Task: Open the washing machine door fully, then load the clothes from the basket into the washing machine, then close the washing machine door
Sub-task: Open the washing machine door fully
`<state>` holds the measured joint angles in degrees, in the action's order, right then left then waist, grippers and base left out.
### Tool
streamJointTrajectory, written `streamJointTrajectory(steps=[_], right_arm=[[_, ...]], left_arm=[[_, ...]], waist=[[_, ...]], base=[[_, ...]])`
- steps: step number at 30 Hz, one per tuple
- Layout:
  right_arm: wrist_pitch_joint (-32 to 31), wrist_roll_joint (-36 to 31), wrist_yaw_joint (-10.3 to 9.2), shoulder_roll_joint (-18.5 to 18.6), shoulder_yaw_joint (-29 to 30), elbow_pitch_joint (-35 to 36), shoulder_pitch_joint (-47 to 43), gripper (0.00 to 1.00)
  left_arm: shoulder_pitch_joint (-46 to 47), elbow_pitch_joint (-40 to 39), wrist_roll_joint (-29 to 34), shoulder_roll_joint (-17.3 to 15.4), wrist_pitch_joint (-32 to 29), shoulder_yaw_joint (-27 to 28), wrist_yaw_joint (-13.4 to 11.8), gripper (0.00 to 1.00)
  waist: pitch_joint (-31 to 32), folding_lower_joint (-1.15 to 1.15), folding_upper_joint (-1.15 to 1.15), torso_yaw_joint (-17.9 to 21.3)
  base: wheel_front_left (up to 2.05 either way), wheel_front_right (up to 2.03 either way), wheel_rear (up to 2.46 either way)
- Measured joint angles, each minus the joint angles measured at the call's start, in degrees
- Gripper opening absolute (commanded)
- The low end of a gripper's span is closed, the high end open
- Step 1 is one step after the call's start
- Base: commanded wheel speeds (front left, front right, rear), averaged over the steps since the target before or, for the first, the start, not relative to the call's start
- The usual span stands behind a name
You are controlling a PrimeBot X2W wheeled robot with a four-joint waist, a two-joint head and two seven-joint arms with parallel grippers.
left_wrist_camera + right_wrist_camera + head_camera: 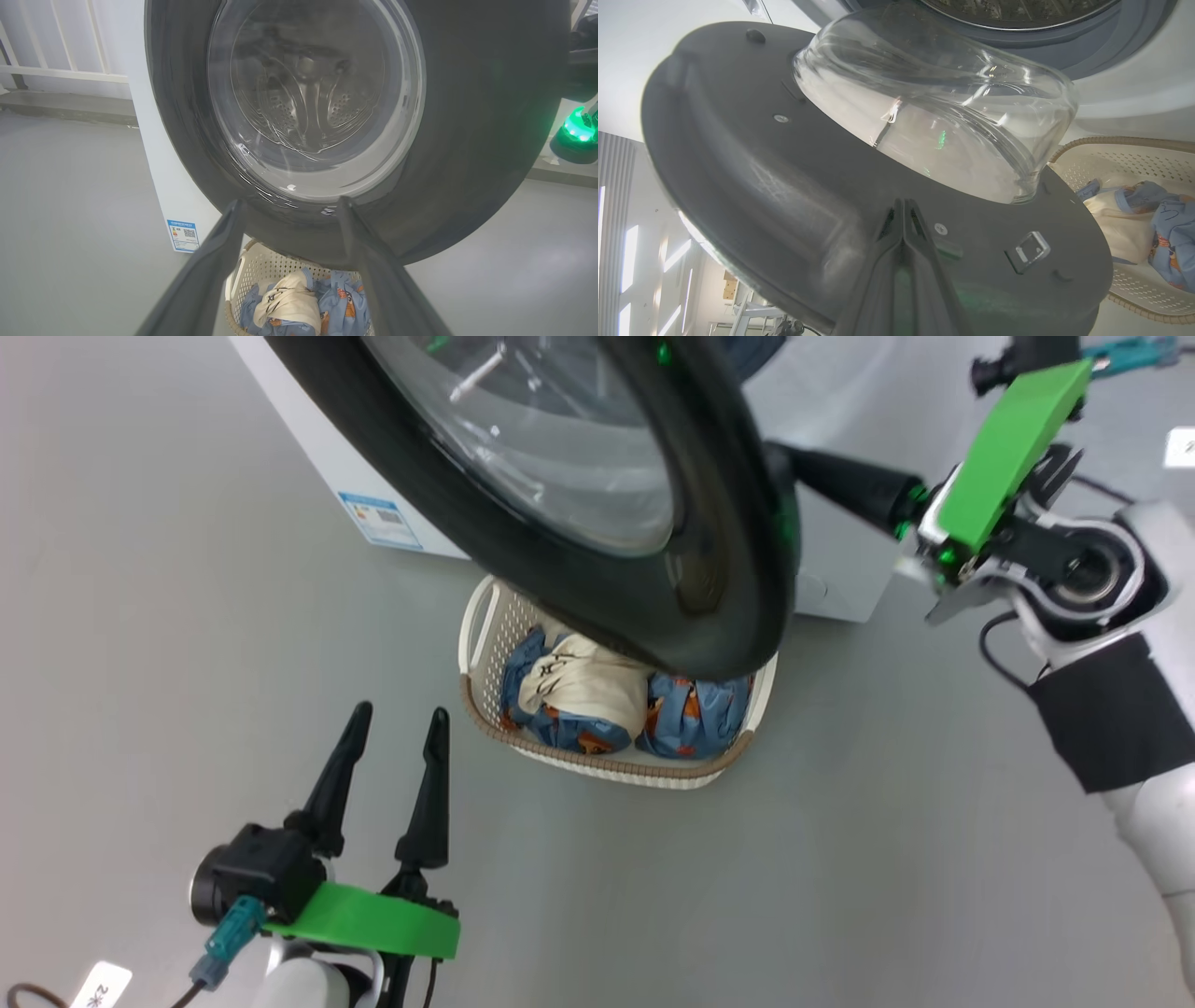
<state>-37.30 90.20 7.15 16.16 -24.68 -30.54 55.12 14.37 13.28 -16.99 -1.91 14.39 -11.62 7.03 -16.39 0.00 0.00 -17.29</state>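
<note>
The door-opening step is in hand. The washing machine door (728,569) stands partly swung out from the washing machine (840,579), hanging over the basket (597,763) on the floor (187,616), which holds the clothes (579,695). The right pincer (903,207), fingers pressed together, lies against the door's inner face beside the latch. The left pincer (397,719) hovers near the basket, fingers apart and empty. The next move likely calls for pushing the door wider, so the basket is uncovered.
</note>
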Motion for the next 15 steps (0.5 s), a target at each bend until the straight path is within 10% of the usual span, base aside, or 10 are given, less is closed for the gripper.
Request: streamJointTrajectory(steps=[15], right_arm=[[-3.18,0.6,0.0,-2.91,-1.24,3.79,-6.28,0.0]], left_arm=[[-3.42,0.18,1.47,-0.14,0.0,0.55,0.34,1.0]], waist=[[4.43,0.0,0.0,-0.37]], base=[[0.0,0.0,0.0]])
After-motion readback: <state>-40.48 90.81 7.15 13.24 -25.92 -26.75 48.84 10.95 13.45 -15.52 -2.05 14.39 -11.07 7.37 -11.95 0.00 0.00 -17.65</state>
